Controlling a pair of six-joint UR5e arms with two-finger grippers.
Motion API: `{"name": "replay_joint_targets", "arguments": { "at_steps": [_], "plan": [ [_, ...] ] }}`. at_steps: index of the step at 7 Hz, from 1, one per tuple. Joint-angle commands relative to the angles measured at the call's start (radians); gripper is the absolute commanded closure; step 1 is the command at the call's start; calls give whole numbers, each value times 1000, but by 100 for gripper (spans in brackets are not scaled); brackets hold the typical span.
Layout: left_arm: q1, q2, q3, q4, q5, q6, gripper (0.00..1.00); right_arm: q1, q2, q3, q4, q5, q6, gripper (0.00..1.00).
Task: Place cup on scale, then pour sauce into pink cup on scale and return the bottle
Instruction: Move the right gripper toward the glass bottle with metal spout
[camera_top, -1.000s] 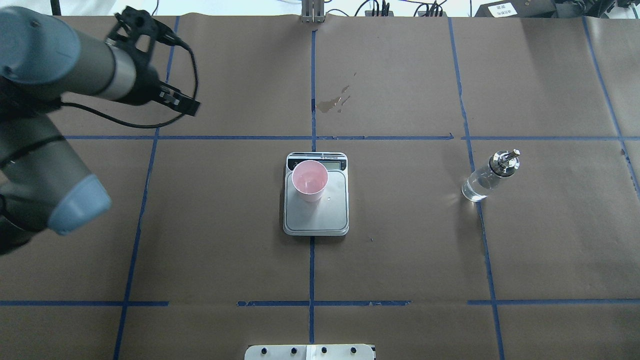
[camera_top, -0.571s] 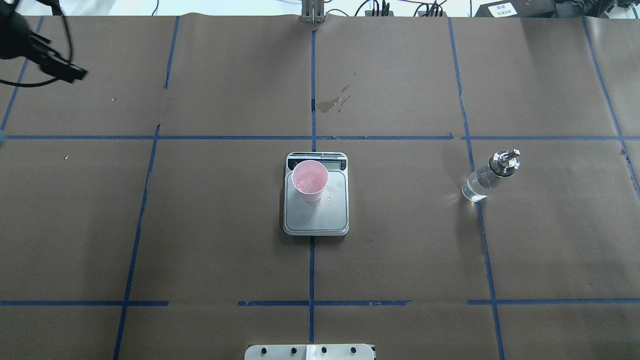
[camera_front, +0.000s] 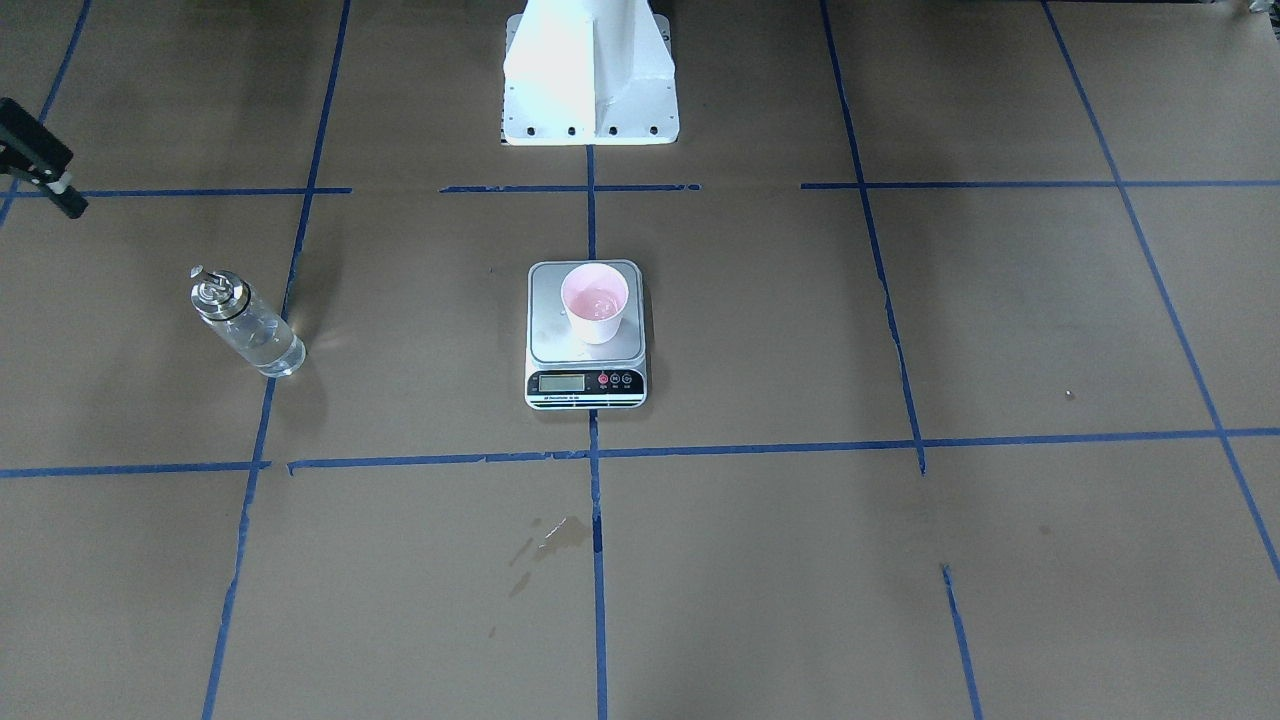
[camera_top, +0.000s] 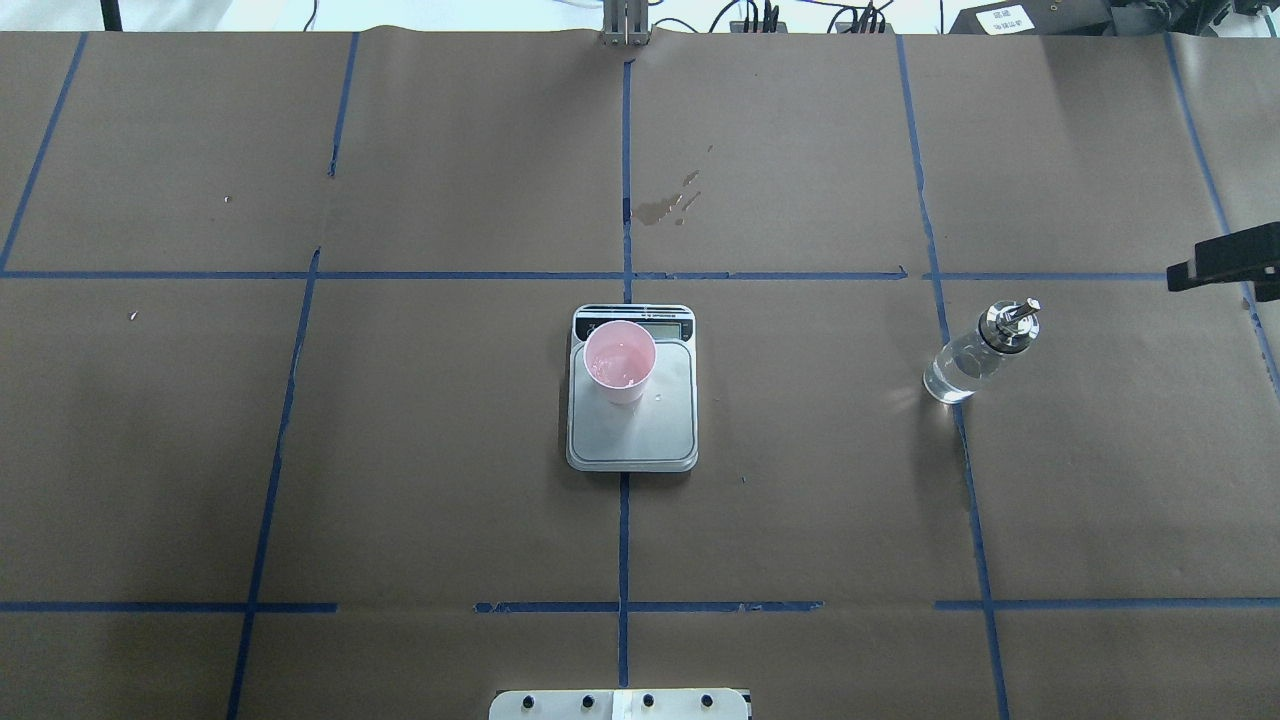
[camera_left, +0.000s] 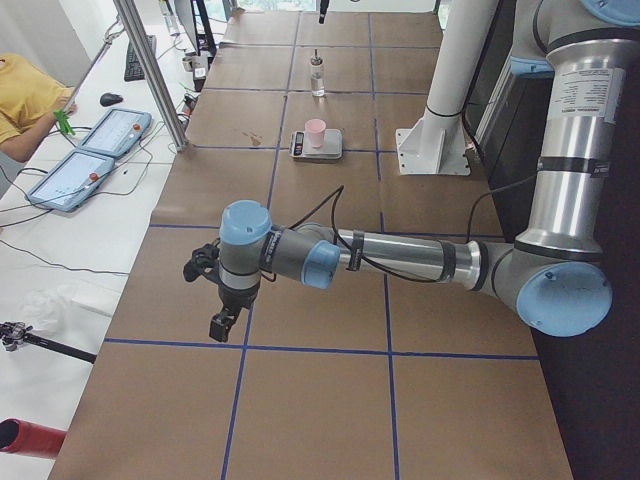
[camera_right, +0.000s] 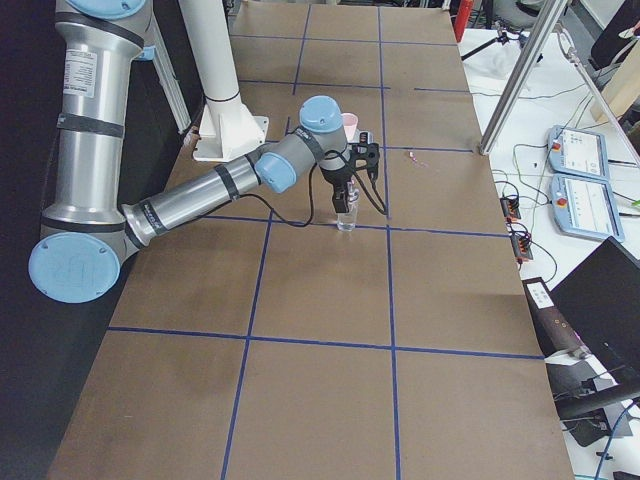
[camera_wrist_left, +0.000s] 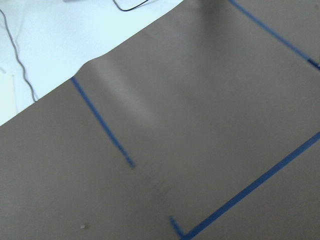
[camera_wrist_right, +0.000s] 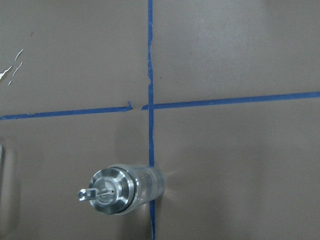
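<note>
A brown paper-covered table (camera_top: 400, 450) marked into squares by blue tape lines (camera_top: 625, 540), seen from several cameras. At its middle sits the scale (camera_top: 640, 430), its display strip on the side away from my base. The pink cup (camera_top: 620, 362) stands upright near the middle of the platform, with a little clear liquid glinting in its bottom. Well apart from the scale, on my right side, the bottle (camera_top: 975, 355) stands upright on a tape line, clear sauce (camera_top: 950, 375) visible through the glass, silver spout cap on top. My right gripper (camera_top: 1225, 258) hangs near the bottle, above and off to one side, not touching it; only a black edge of it shows at the frame's border, so I cannot tell whether its fingers are apart or together. My right wrist camera looks down on the bottle at a slant. My left gripper (camera_left: 222, 322) hangs over bare paper at the table's left end, far from the scale; it shows in a side view only, so I cannot tell its state either. A dark wet stain (camera_top: 665, 205) marks the paper beyond the scale.
</note>
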Motion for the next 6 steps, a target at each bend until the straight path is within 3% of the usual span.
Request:
{"name": "replay_joint_targets", "arguments": {
  "at_steps": [1,2,5,6],
  "plan": [
    [-16,56,-7,143,-114,-4,0,-147,-117,51,159,-94,104,0],
    [-14,70,-17,142,-117,-2,0,-219,-195,52,316,-171,201,0],
    [-11,68,-30,139,-119,-2,0,-669,-199,49,334,-731,471,0],
    [-11,68,-31,137,-119,-1,0,-743,-190,15,336,-863,496,0]
  ]
}}
